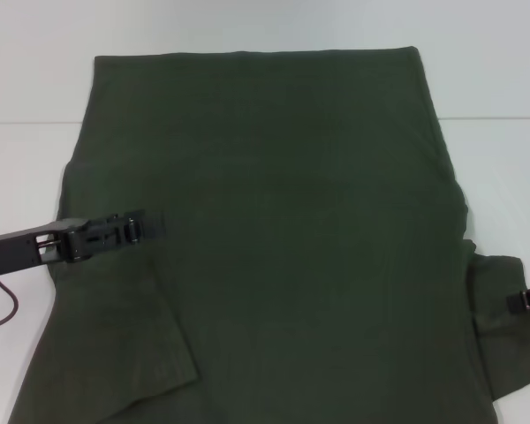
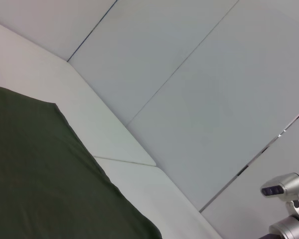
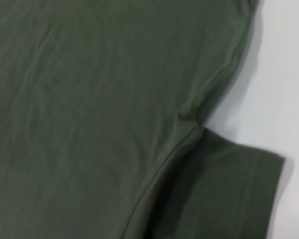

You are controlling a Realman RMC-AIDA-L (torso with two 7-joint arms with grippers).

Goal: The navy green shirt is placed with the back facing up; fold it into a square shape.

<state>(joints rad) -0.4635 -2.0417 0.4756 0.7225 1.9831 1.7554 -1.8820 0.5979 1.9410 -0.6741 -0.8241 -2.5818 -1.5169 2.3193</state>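
Observation:
The navy green shirt (image 1: 291, 238) lies spread flat on the white table (image 1: 26, 168), its plain back up and its hem at the far side. Both short sleeves lie near the front, the left sleeve (image 1: 124, 353) and the right sleeve (image 1: 503, 327). My left gripper (image 1: 155, 225) reaches in from the left and sits over the shirt's left side, just above the left sleeve. My right gripper (image 1: 523, 300) shows only at the right border, over the right sleeve. The right wrist view looks down on the shirt (image 3: 89, 99) where sleeve meets body. The left wrist view catches the shirt's (image 2: 40, 174) far corner.
White table surface (image 3: 284, 74) borders the shirt on both sides. A dark cable (image 1: 4, 309) loops below my left arm. The far table edge meets a pale panelled wall (image 2: 189, 74). A grey device (image 2: 284, 191) stands in the corner of the left wrist view.

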